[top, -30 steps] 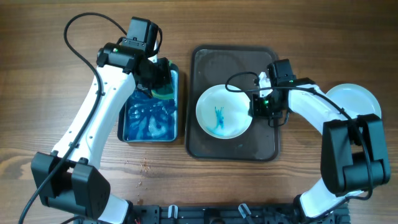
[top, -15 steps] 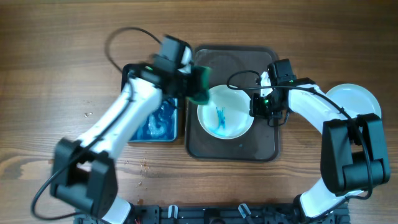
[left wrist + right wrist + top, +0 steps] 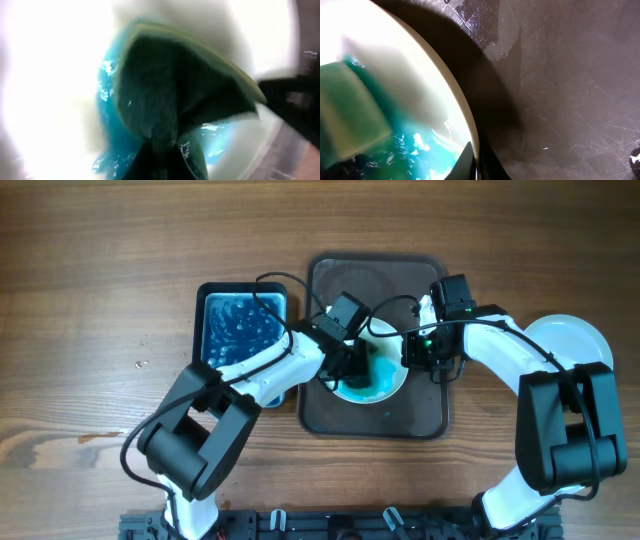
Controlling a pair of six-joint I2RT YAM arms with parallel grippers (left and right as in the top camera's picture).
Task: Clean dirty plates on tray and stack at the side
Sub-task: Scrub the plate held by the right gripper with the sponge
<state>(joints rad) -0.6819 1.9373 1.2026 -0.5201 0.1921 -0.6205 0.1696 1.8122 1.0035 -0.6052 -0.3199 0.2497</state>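
A white plate (image 3: 385,382) smeared with blue liquid lies on the dark brown tray (image 3: 375,420). My left gripper (image 3: 362,363) is shut on a green sponge (image 3: 180,95) and presses it onto the plate's blue-wet inside. The sponge also shows in the right wrist view (image 3: 350,112). My right gripper (image 3: 412,352) is shut on the plate's right rim (image 3: 465,115), one finger inside and one outside. A clean white plate (image 3: 572,338) lies on the table at the far right.
A metal pan of blue soapy water (image 3: 240,330) stands left of the tray. Cables loop over both arms. The wooden table (image 3: 100,330) lies open to the left and at the back.
My left arm has swung from the pan of blue water across to the tray and brought the sponge down onto the plate. The right gripper has stayed on the rim.
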